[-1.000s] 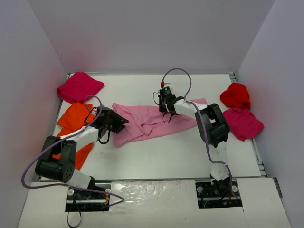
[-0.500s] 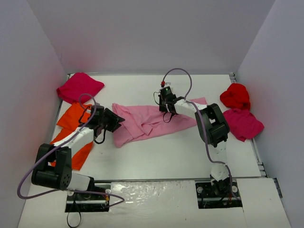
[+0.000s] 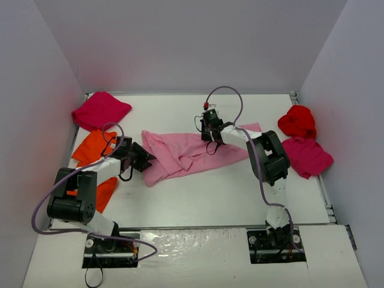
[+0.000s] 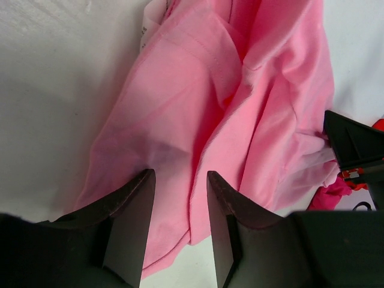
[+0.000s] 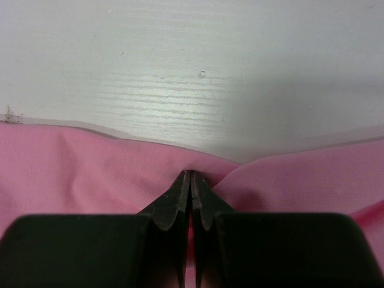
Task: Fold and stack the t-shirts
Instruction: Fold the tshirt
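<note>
Pink t-shirt point(image 3: 192, 153): crumpled, centre of desk point(image 3: 210, 198). Right fingers point(image 5: 182, 191): closed, pinching hem toward far edge. Left fingers point(image 4: 135, 207): parted over end nearest left edge, gripping nothing. Likely step: spread flat. Advice: left pinch single hem layer, pull ends apart evenly, cloth low.

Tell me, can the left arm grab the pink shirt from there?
Probably yes. The left gripper is open right over the pink shirt, at its end, and nothing lies between the fingers and the cloth.
</note>
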Tool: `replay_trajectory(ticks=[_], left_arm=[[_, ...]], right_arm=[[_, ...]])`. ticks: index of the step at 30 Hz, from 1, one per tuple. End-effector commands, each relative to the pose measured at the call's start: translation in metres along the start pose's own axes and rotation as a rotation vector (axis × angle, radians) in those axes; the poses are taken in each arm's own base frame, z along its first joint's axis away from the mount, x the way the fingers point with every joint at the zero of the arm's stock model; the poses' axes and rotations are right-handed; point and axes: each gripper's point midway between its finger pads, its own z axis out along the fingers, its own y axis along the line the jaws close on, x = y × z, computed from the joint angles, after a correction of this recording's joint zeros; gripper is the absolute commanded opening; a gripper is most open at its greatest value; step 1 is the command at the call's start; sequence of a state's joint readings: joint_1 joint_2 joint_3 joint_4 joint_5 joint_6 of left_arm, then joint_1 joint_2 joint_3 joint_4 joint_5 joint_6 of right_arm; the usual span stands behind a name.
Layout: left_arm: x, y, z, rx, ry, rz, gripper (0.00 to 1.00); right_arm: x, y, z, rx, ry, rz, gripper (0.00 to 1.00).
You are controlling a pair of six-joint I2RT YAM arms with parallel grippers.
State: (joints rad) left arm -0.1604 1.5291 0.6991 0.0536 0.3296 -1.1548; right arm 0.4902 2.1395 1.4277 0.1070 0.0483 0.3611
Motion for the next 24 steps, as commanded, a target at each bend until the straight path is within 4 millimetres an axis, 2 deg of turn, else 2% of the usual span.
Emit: replay_trajectory(ticks=[1,10,12,16,20,24], left_arm=[[-0.016,-0.035,-0.009,0.1,-0.046,0.051,0.36],[-0.028,-0.052,-0.034,0.115,-0.112,0.098,0.36],[-0.028,-0.047,-0.036,0.086,-0.112,0.102,0.36],[-0.032,-0.05,-0.03,0.081,-0.115,0.117,0.36],[-0.029,-0.049,-0.009,0.038,-0.041,0.13,0.36],[-0.027,-0.048,0.003,0.065,-0.03,0.104,0.36]], right_arm=[[0.092,-0.047,0.011,0.125,0.274,-0.047,0.0],[0.095,-0.045,0.014,0.117,0.282,-0.045,0.0],[0.096,-0.045,0.013,0.116,0.283,-0.044,0.0],[0.096,-0.046,0.013,0.12,0.283,-0.044,0.0],[0.096,-0.047,0.013,0.124,0.281,-0.046,0.0],[0.096,-0.049,0.012,0.129,0.281,-0.046,0.0]])
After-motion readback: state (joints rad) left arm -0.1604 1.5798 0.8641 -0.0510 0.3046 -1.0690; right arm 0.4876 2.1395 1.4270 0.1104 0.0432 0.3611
